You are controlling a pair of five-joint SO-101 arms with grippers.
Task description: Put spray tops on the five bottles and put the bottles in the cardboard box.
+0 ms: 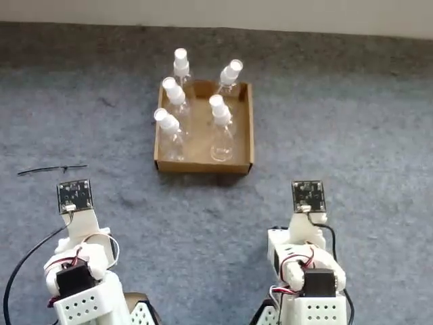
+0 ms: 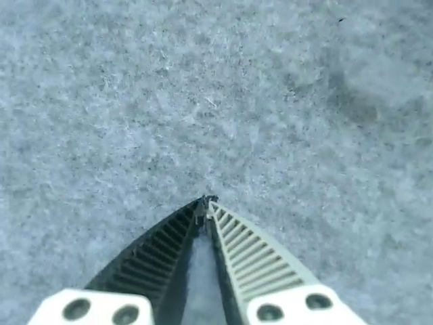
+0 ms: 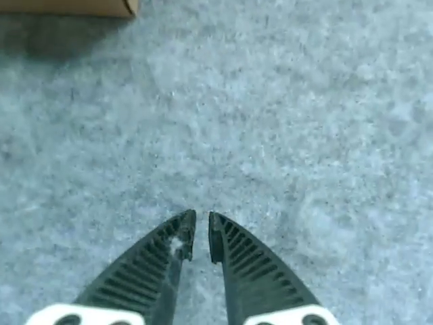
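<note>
Upper centre of the high view, the cardboard box (image 1: 203, 164) sits on the grey carpet (image 1: 352, 135), shallow and open-topped, its near wall facing the arms. Five clear bottles stand upright, each one wearing a white spray top. The front-left bottle (image 1: 169, 132) and the front-right bottle (image 1: 220, 125) are plainly inside the box. The middle-left bottle (image 1: 176, 96) stands just behind them. The rear-right bottle (image 1: 229, 76) and the rear-left bottle (image 1: 181, 66) show their tops past the far rim, and whether the rear-left one's base is inside the rim I cannot tell.

Down to the tools. The left gripper (image 2: 205, 201) points at bare carpet, its tips pressed together with nothing between them. The right gripper (image 3: 201, 227) is closed down to a thin slit and holds nothing, just above the carpet. At the upper left edge of the right wrist view a corner of the box (image 3: 67, 7) shows, well apart from those tips.

In the high view the left arm (image 1: 78, 271) is at the lower left and the right arm (image 1: 308, 271) at the lower right, both well short of the box. A broad stretch of carpet lies between the box's near wall and the two arms, and more runs out on either side of it. A thin black cable (image 1: 51, 169) lies on the carpet at mid-left, beyond the left arm. A pale wall (image 1: 270, 13) edges the carpet along the top of the frame.
</note>
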